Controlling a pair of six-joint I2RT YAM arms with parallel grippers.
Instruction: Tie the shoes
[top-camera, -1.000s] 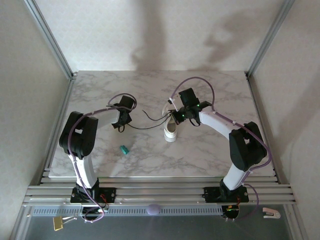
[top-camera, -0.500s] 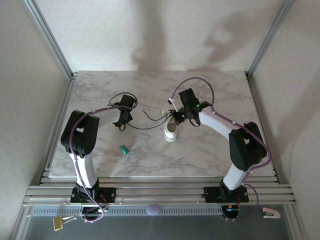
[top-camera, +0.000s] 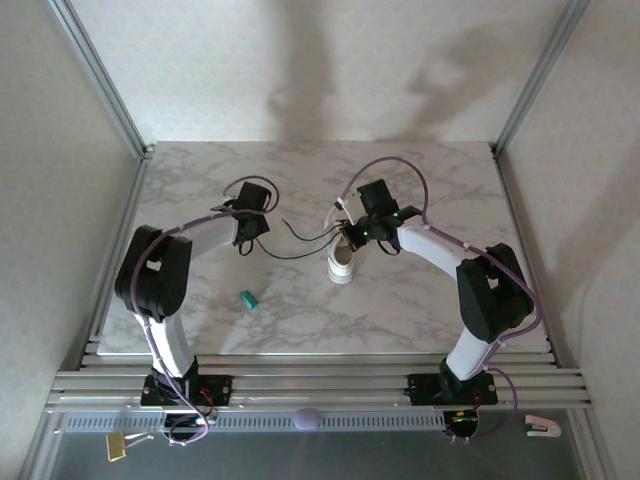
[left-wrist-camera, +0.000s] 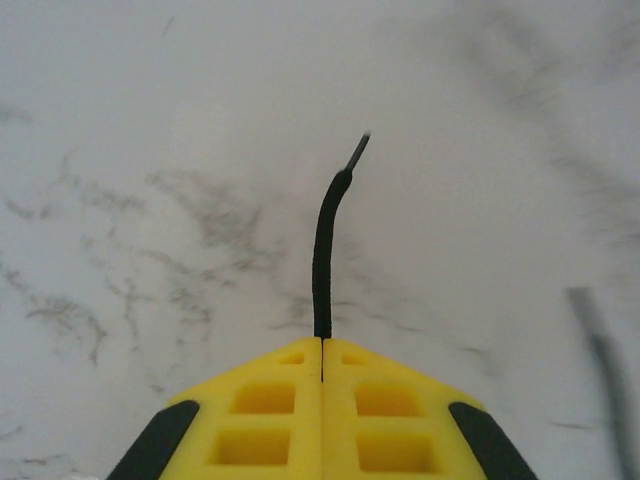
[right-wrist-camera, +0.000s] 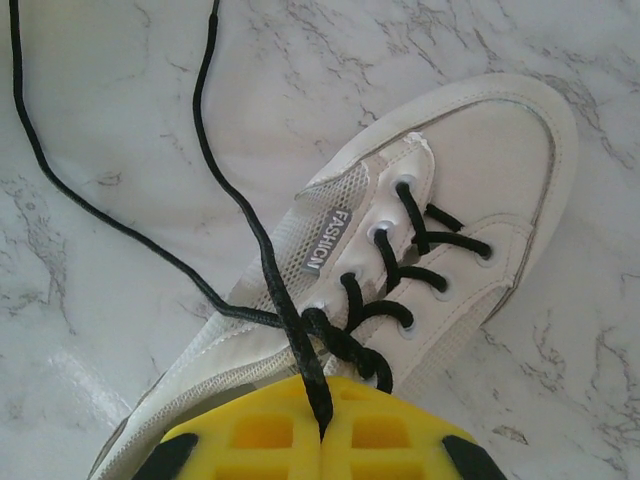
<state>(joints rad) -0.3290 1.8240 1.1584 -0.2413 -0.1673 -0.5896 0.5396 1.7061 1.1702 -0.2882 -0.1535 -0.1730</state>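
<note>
- Since one second ago, the left arm's wrist has shifted slightly away from its base in the top view, and the left gripper (top-camera: 245, 243) has gone from part-open to fully closed. The right arm and the white sneaker (top-camera: 341, 268) hold the same position.
- Left gripper: the yellow fingertips (left-wrist-camera: 270, 400) meet with no gap between them and are clamped on a lace end (left-wrist-camera: 321, 260). The lace end leaves the seam, rises and bends slightly toward its tip (the tip is blurred). It hangs over bare marble.
- Right gripper (right-wrist-camera: 322, 430): jaws closed flush and pinching a lace strand (right-wrist-camera: 262, 250) just beside the sneaker's top eyelets. The strand runs from the grip across the sneaker's side and away over the marble.
- Black laces (right-wrist-camera: 415, 240): crossed through the eyelets, with no bow formed. A second strand leaves the top eyelets and trails off beside the gripped one.
- White sneaker: sole down on the marble table (top-camera: 450, 180) near its centre, with the top eyelets under the right gripper (tongue label reads FASHION).
- Teal object (top-camera: 248, 299): on the table near the left arm, well apart from the sneaker.
</note>
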